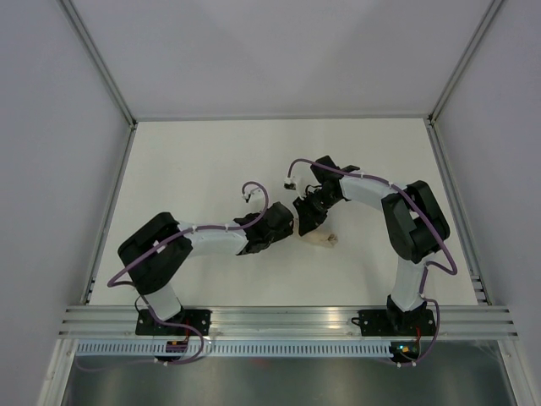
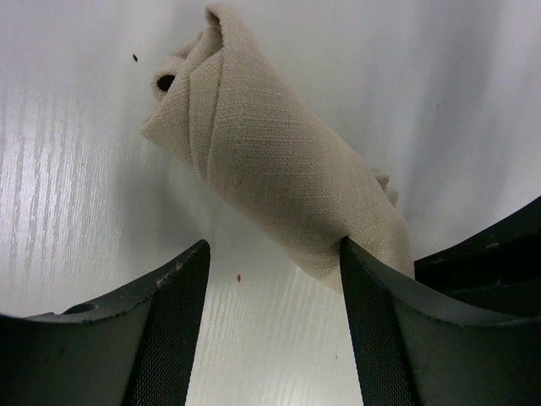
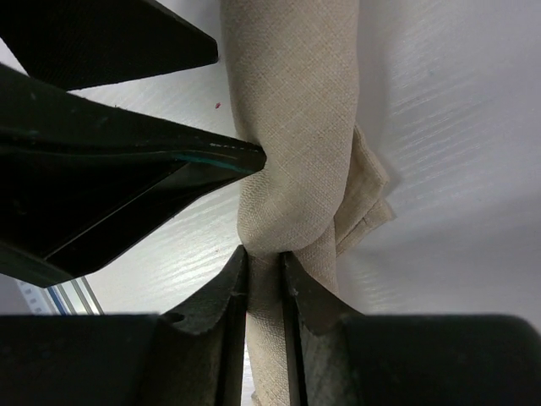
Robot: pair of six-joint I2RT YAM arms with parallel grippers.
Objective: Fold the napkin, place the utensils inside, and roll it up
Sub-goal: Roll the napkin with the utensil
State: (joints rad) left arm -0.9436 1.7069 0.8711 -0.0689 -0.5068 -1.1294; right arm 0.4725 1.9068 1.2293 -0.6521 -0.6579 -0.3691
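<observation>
The beige napkin (image 2: 270,161) lies rolled into a tube on the white table; it also shows in the top view (image 1: 325,240) and in the right wrist view (image 3: 292,110). The utensils are hidden; a dark hole (image 2: 165,82) shows at the roll's far end. My left gripper (image 2: 272,292) is open, low over the table, with its right finger (image 2: 380,330) touching the roll's near end. My right gripper (image 3: 265,272) is shut on a pinch of napkin fabric partway along the roll. In the top view the left gripper (image 1: 287,227) and right gripper (image 1: 308,222) nearly touch.
The left gripper's dark fingers (image 3: 127,152) fill the upper left of the right wrist view, close beside the roll. An aluminium rail (image 1: 279,320) runs along the table's near edge. Grey walls (image 1: 51,169) enclose the left, right and back.
</observation>
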